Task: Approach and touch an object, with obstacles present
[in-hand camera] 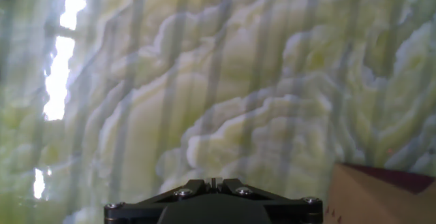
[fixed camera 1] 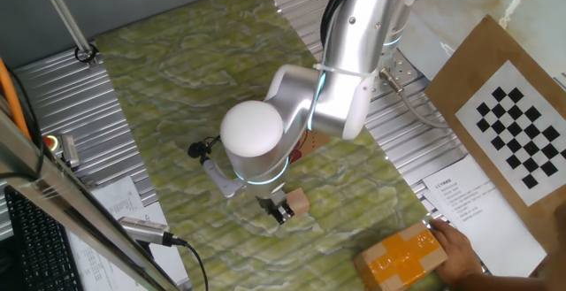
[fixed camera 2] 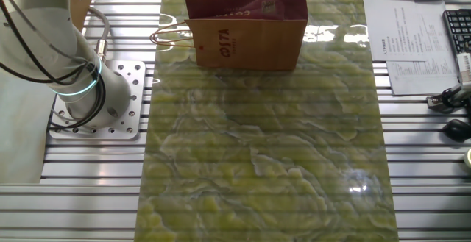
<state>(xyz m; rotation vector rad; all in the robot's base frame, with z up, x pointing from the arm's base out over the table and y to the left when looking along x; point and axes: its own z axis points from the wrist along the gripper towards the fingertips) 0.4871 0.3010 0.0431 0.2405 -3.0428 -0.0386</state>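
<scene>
The small pale tan wooden cube [fixed camera 1: 299, 202] sits on the green marbled mat [fixed camera 1: 177, 88], near its front. My gripper [fixed camera 1: 279, 210] points down right beside the cube's left side. I cannot tell whether they touch. In the hand view my gripper [in-hand camera: 213, 182] has its jaws together with nothing between them, and a tan corner [in-hand camera: 381, 195] at the bottom right is probably the paper bag. The brown COSTA paper bag [fixed camera 2: 246, 25] lies on its side at the far end of the mat in the other fixed view. The arm hides most of it in the first fixed view.
An orange-yellow tape-wrapped box [fixed camera 1: 402, 256] lies at the mat's front right corner with a person's hand [fixed camera 1: 460, 251] on it. Papers [fixed camera 1: 464, 194] and a checkerboard card [fixed camera 1: 522, 136] lie to the right. The robot base [fixed camera 2: 96, 98] stands right of the mat.
</scene>
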